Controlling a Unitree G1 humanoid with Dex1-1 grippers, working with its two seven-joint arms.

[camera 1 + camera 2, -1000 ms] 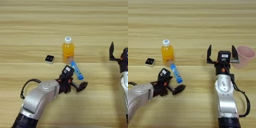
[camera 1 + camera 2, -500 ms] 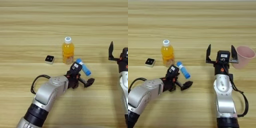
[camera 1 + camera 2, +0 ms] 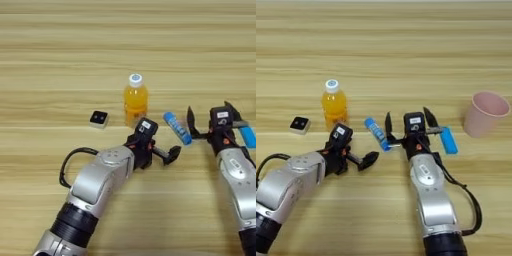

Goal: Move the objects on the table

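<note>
An orange drink bottle (image 3: 135, 101) with a white cap stands upright mid-table. Left of it lies a tiny black-and-white block (image 3: 99, 118). To its right a blue tube (image 3: 177, 128) lies flat on the wooden table (image 3: 60, 60). My left gripper (image 3: 160, 141) is open just below the bottle, left of the tube, with nothing between its fingers. Right of the tube my right gripper (image 3: 408, 122) stands open wide, its left fingertip (image 3: 388, 122) close beside the tube.
A pink cup (image 3: 486, 113) stands upright at the right. A short blue object (image 3: 448, 140) lies flat between the right gripper and the cup. A black cable (image 3: 75, 157) loops beside my left forearm.
The tube has slid right, away from my left gripper, which followed it. My right arm has swung left to the tube, uncovering the short blue object.
</note>
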